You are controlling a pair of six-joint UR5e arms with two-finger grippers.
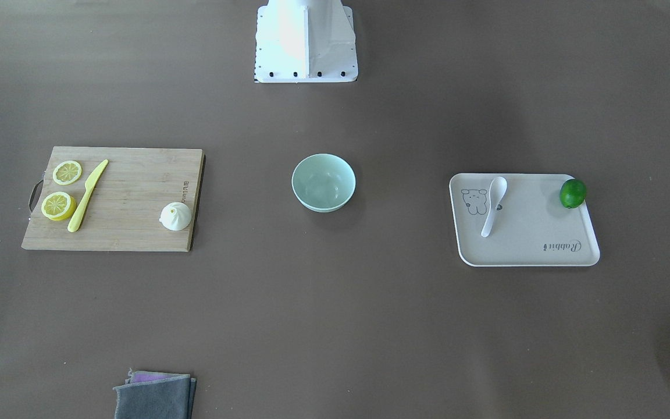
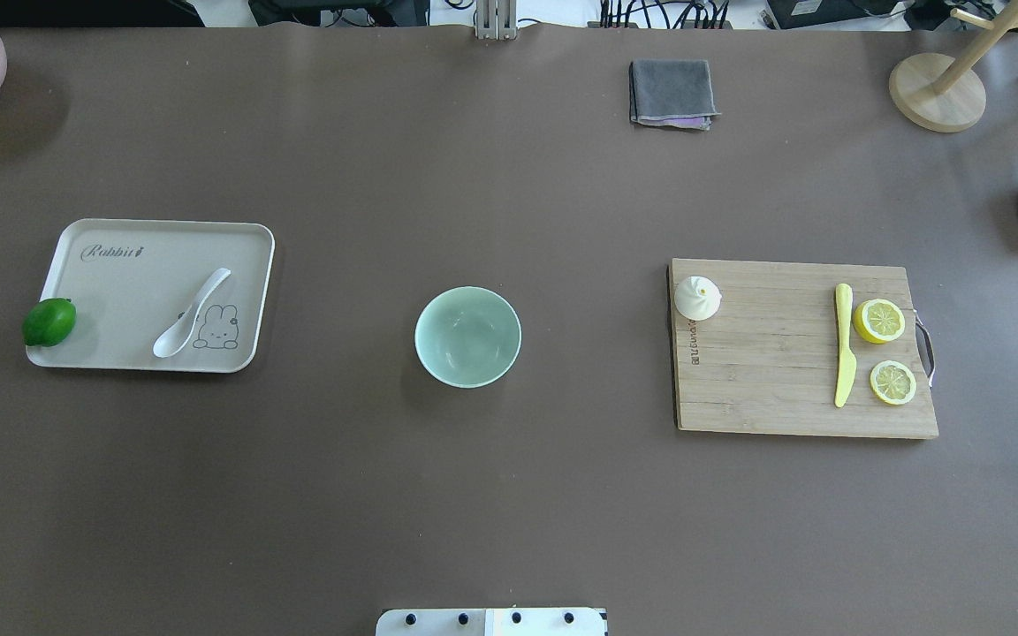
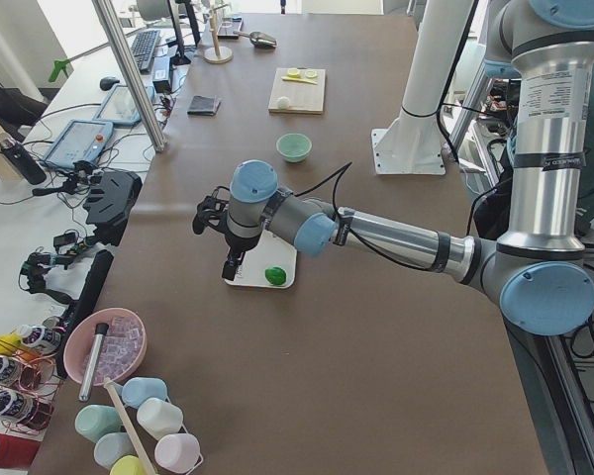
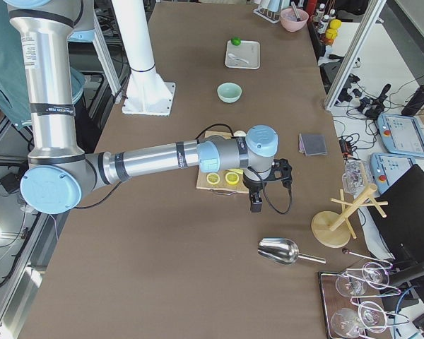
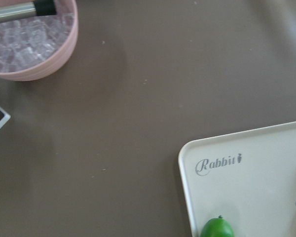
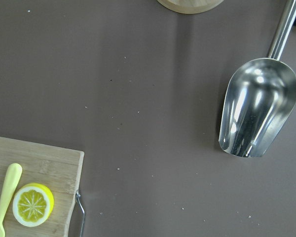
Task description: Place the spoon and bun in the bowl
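The white spoon (image 1: 493,205) lies on a beige tray (image 1: 538,238), scoop toward the robot; it also shows in the overhead view (image 2: 191,314). The white pleated bun (image 1: 175,216) sits on a corner of a wooden cutting board (image 1: 131,203); it also shows in the overhead view (image 2: 697,297). The mint-green bowl (image 1: 323,185) stands empty at the table's middle. My left gripper (image 3: 228,267) hangs above the tray's outer end. My right gripper (image 4: 255,203) hangs past the board's outer end. I cannot tell whether either is open or shut.
A green lime (image 1: 572,193) sits on the tray's edge. A yellow knife (image 1: 87,195) and two lemon pieces (image 1: 59,205) lie on the board. A grey cloth (image 2: 671,93), a wooden stand (image 2: 938,88), a metal scoop (image 6: 254,108) and a pink ice bowl (image 5: 34,39) are at the table's edges.
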